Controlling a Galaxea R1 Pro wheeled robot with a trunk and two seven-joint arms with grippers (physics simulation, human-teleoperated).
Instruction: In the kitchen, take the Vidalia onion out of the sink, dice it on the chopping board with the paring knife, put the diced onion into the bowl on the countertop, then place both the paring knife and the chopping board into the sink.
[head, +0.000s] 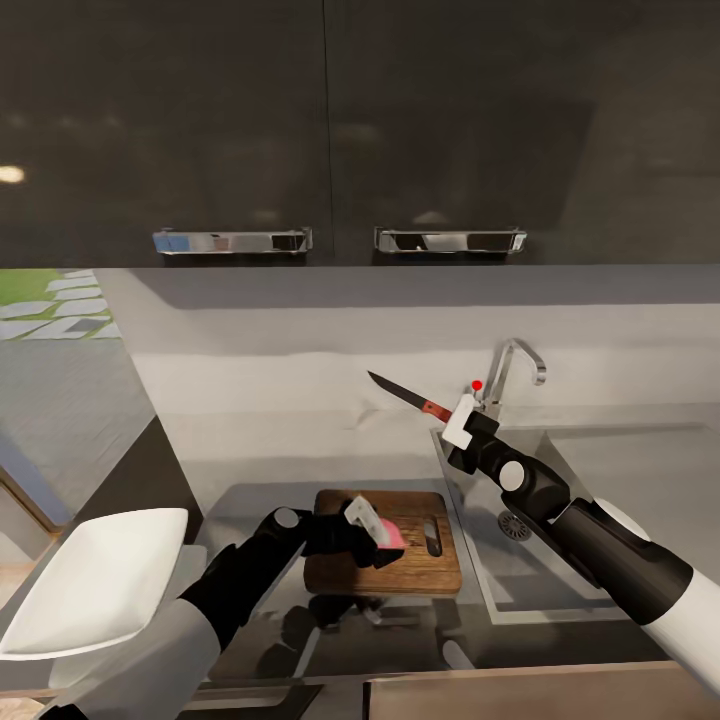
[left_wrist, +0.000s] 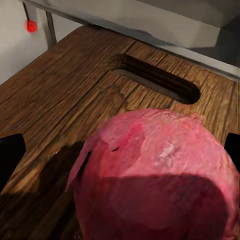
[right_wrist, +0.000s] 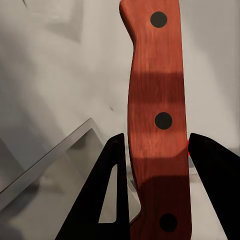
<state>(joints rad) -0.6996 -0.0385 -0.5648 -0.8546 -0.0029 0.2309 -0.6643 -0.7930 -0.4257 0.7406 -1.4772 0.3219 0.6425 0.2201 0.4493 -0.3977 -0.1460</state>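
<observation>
Head view showed the right gripper (head: 452, 415) clamped on the paring knife (head: 405, 395) above the sink (head: 600, 520). The left gripper (head: 385, 540) was open around the onion (left_wrist: 160, 175) on the chopping board (head: 420, 570).

Dark wood-grain chopping board (head: 420, 572), matt; papery pink-red onion (left_wrist: 160, 175) skin; red-brown wooden knife handle (right_wrist: 157, 120), black-riveted; glossy charcoal cabinets (head: 330, 120); chrome tap (head: 515, 365).
</observation>
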